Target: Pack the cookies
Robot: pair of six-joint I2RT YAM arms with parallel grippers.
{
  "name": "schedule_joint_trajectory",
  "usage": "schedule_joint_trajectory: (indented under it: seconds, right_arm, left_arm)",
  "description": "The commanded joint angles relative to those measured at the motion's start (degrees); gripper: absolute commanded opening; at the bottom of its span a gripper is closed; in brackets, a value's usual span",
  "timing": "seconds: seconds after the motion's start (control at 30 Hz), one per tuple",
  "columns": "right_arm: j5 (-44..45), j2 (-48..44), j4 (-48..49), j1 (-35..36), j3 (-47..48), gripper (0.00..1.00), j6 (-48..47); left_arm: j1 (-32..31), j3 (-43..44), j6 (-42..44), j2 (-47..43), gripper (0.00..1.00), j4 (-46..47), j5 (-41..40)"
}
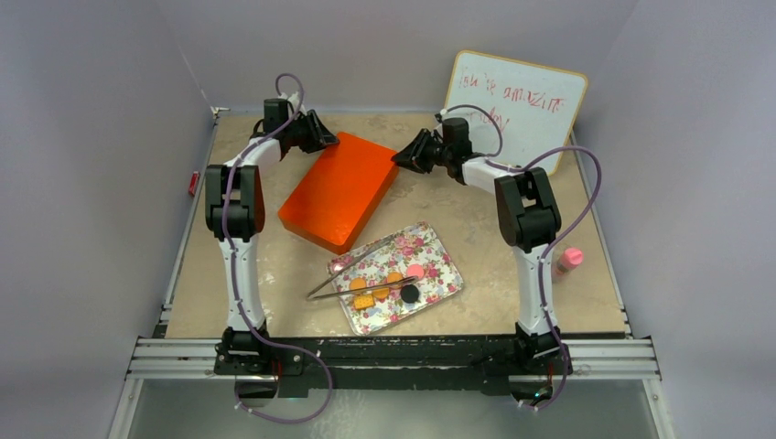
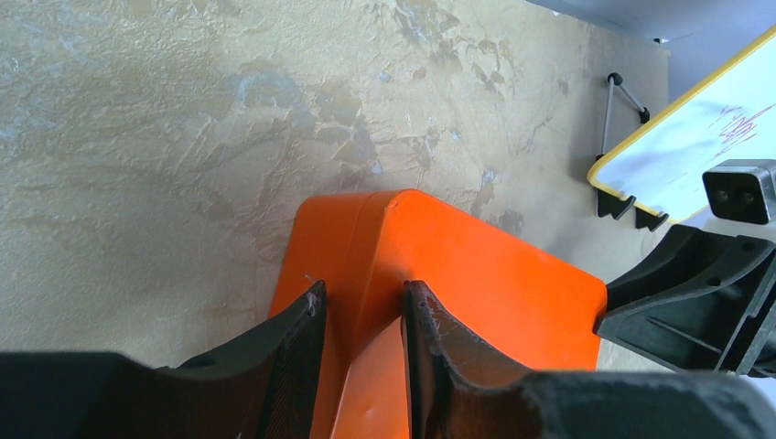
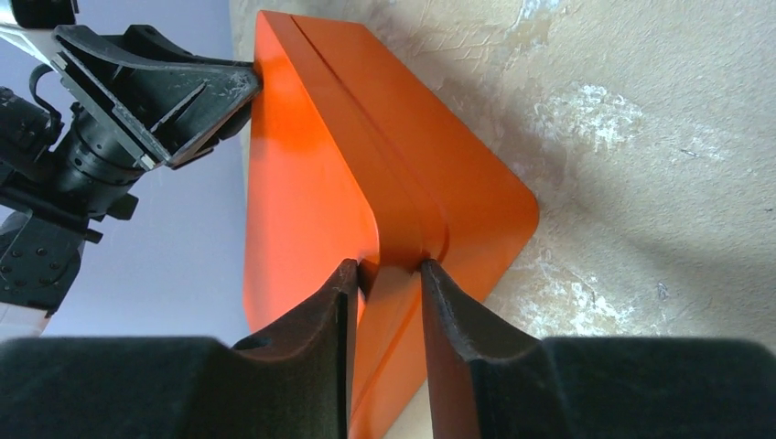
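The fingers of the left gripper are closed to a narrow gap, with a far corner of the orange box between them, and both appear pressed against it. The fingers of the right gripper are set the same way on the neighbouring corner, across the seam between lid and base. The far short end of the box is thus held at both corners. The long axis of the box runs diagonally from that end toward the near left of the worktop. The lid is seen closed, so nothing is judged to be packed yet, and opening the box is taken as the step in hand. The cookies lie on the near side of the box, well apart from both sets of fingers, on a floral tray roughly midway between the two arm bases. The right gripper is judged slightly nearer to them. About six cookies can be counted: round orange-tan ones, one pink, one dark and one square tan with a grid pattern. Metal tongs are laid across the left part of the tray. A whiteboard is propped at the far right.
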Motion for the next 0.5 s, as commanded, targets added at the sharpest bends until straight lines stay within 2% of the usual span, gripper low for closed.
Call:
schedule_joint_trajectory:
  seconds: [0.0,0.3,0.47]
  right_arm:
    - [5.44,1.88,-2.25,-0.76,-2.39,0.29,-0.22]
    - [10.06,3.40,-2.81,-1.40,-11.10,0.20,-0.18]
    - [10.92,4.42,-4.68,-2.05,-12.36,0.20,-0.18]
  left_arm:
    - [-1.82,-0.26,1.93,0.96,0.32,-2.54,1.02]
    - [-2.35,-0.28,2.40,0.97,0.33,-2.89,0.88]
    - [-2.60,-0.26,2.75,0.56,0.34,-3.26,0.33]
